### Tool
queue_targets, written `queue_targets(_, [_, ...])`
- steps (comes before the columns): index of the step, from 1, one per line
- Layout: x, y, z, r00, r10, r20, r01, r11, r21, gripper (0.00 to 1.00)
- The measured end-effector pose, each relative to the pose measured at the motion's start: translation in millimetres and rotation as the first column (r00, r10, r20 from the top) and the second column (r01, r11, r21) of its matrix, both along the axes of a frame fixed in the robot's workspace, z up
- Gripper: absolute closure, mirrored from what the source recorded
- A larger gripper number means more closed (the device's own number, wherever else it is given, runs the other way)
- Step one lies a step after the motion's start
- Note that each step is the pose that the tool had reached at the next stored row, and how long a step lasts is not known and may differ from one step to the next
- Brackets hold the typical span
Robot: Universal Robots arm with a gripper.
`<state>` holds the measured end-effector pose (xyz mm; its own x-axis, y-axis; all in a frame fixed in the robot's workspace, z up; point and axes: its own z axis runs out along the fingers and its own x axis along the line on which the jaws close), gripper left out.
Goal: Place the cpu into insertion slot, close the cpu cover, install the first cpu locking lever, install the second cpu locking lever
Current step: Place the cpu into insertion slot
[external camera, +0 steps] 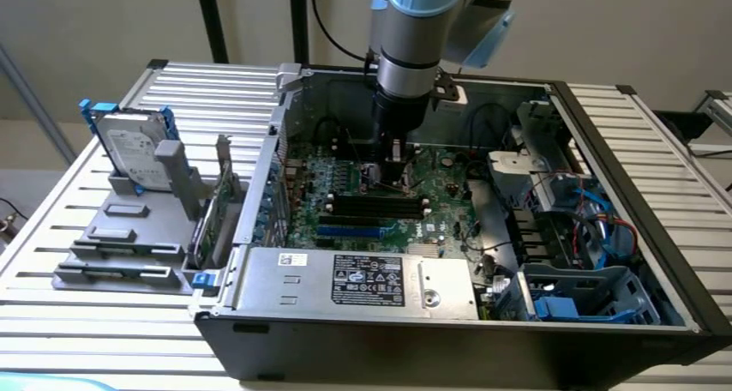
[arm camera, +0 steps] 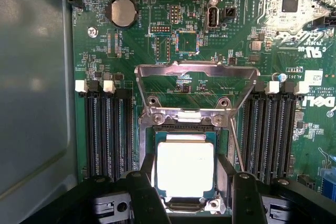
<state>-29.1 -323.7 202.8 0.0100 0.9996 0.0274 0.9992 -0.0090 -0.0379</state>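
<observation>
Silver cpu (arm camera: 185, 169) lies in the insertion slot (arm camera: 181, 127); gripper (arm camera: 192, 178) jaws apart astride it, hiding the slot's sides.

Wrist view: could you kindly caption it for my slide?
The cpu lies in the insertion slot, cpu cover open, tool straddling it.

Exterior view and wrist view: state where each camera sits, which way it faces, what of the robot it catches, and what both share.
Exterior view: off the arm, above the open computer case, looking down into it; the arm and pincer show, reaching down to the motherboard.
Wrist view: on the wrist, facing straight down at the cpu in the insertion slot; the pincer's two fingers stand apart, flanking it.
Shared: the motherboard, the black memory slots, the pincer.
</observation>
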Motion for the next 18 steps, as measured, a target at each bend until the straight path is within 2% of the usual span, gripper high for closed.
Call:
queue_targets(8, [0.0,0.0,-1.4,1.0000,-0.002,-0.0001,0.002,1.0000,-0.0023,0.45])
queue_targets(18, [-0.1,0.0,-2.0,1.0000,-0.005,-0.0001,0.005,0.9999,-0.0125,0.45])
